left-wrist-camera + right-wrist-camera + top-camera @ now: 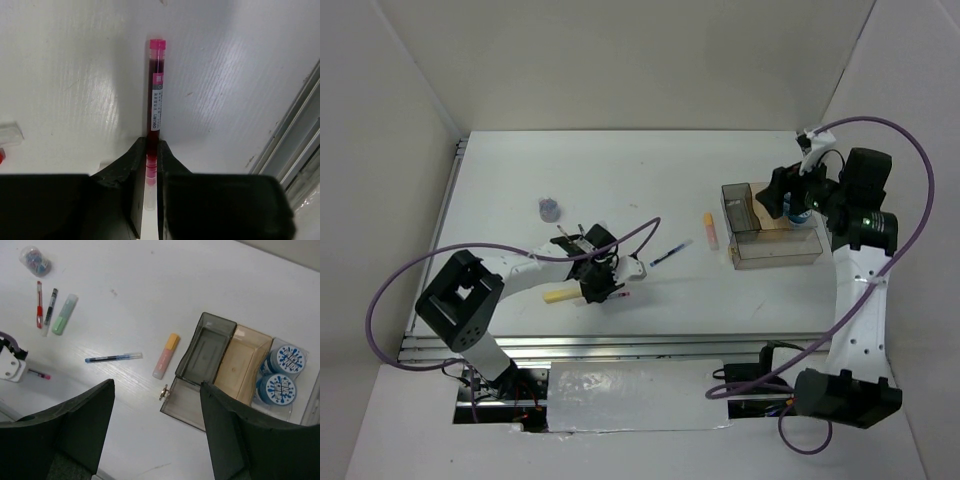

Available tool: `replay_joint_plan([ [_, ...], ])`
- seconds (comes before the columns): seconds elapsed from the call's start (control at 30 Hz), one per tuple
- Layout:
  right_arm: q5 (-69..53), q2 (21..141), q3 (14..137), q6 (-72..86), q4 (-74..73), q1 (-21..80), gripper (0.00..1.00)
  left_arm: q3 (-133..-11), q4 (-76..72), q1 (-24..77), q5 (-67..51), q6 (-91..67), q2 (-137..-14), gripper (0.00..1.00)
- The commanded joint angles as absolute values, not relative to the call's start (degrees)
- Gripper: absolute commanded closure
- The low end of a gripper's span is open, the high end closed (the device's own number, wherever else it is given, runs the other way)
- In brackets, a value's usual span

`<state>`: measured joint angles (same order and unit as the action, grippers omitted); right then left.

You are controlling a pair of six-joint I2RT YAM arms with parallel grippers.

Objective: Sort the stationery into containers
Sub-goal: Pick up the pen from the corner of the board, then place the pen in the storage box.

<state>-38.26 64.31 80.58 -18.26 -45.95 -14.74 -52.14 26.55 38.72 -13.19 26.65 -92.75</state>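
White tabletop (620, 170) carries a scatter of things around the two arms. In the right wrist view we see a small clear jar (35, 261) of coloured bits at the far left. Near it a second red pen (39, 310), a dark pen (51, 305) and a green highlighter (64, 314) lie side by side. A blue pen (114, 358) and an orange highlighter (165, 356) lie between the left arm and the compartment box (205, 352), the highlighter just beside the box. A small metallic piece (164, 392) sits at the box's near corner; we cannot tell what it is. From above, a yellow highlighter (560, 295) lies just beside the left gripper (151, 145).

The box stands at the right side of the table under the right gripper (156, 387), whose fingers are spread wide and hold nothing. It has a grey bin, a brownish bin and a clear end bin. Two blue-patterned tape rolls (282, 375) lie in that end bin.

The left gripper's fingers are clamped on the red pen (155, 90) near one end. The pen is thin, its clear barrel filled with dark red ink, with a pink cap at the far tip and a white printed label along the middle. It points away from the fingers over the table near the front rail (295, 135); we cannot tell whether it touches the surface.
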Motion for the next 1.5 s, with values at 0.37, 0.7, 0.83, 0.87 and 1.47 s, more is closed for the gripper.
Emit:
replay_joint_plan([
  [0.37, -27.5, 54.6, 73.7, -46.1, -48.6, 15.4, 0.53, -72.8, 52.3, 35.3, -48.2, 25.6, -98.5, 1.0],
  [0.7, -7.2, 59.5, 68.9, -51.3, -45.3, 53.1, 0.54, -77.1, 61.0, 28.7, -64.2, 23.9, -100.8, 1.0],
  [0.83, -4.6, 62.0, 67.0, -53.3, -43.9, 60.8, 0.54, -76.5, 61.0, 26.3, -65.5, 22.9, -100.7, 1.0],
  [0.87, -4.5, 63.5, 67.1, -53.3, -44.0, 62.3, 0.54, -76.1, 60.8, 26.1, -65.6, 21.9, -100.7, 1.0],
  [1.47, -1.8, 75.3, 70.9, -57.5, -42.1, 65.1, 0.54, -73.8, 58.1, 26.0, -68.4, 12.6, -101.6, 1.0],
])
